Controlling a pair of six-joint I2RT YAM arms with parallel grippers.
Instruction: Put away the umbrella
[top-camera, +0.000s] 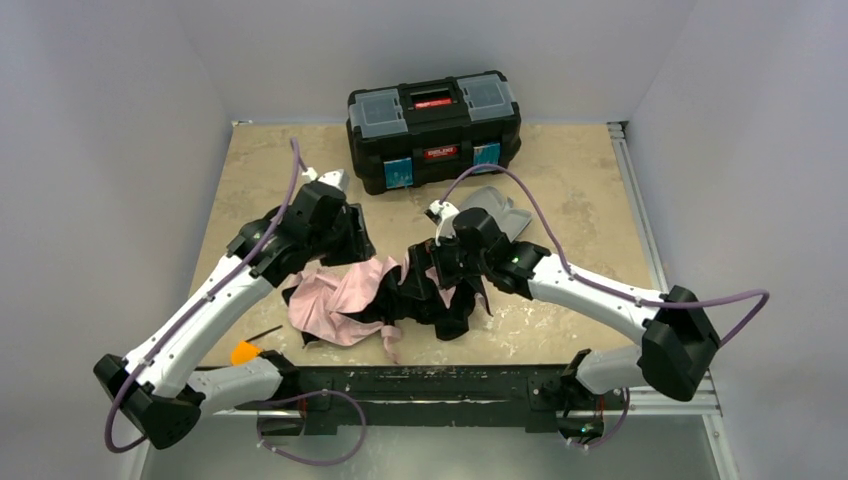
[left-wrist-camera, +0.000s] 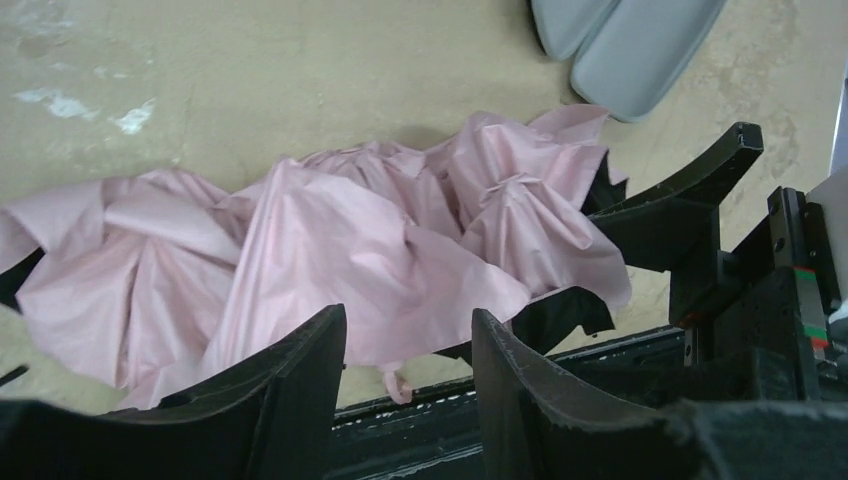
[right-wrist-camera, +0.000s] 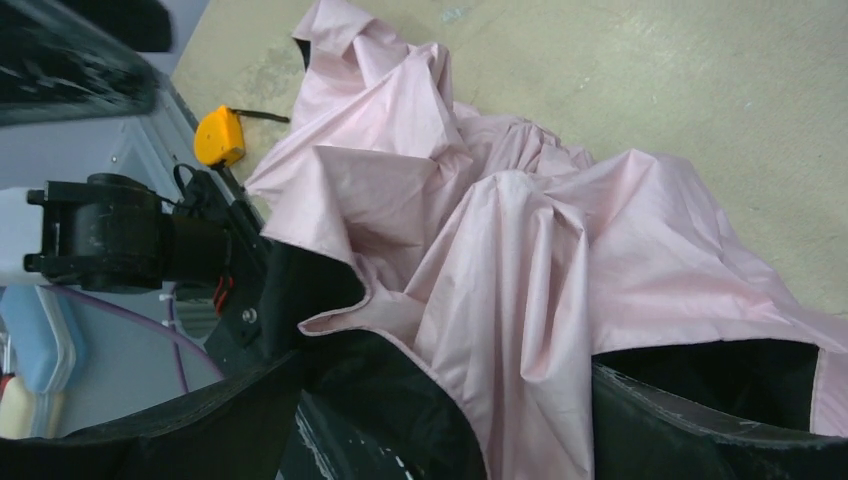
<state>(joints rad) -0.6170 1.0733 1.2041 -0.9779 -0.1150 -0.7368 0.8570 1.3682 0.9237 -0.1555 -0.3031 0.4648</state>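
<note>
crumpled pink umbrella (top-camera: 335, 305) on table (top-camera: 580, 180), outside closed toolbox (top-camera: 433, 128) and grey case (top-camera: 500, 212)

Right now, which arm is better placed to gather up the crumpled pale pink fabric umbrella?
Right, likely: the right gripper is open with a fold of the pale pink fabric umbrella between its fingers; closing should catch it. The left gripper, also open, looks short of the cloth.

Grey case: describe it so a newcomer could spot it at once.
Start at the black toolbox at the far edge of the table. Just in front of its right end lies the grey case. It is the only smooth, pale grey hard shell; the umbrella nearby is crumpled pink fabric.
</note>
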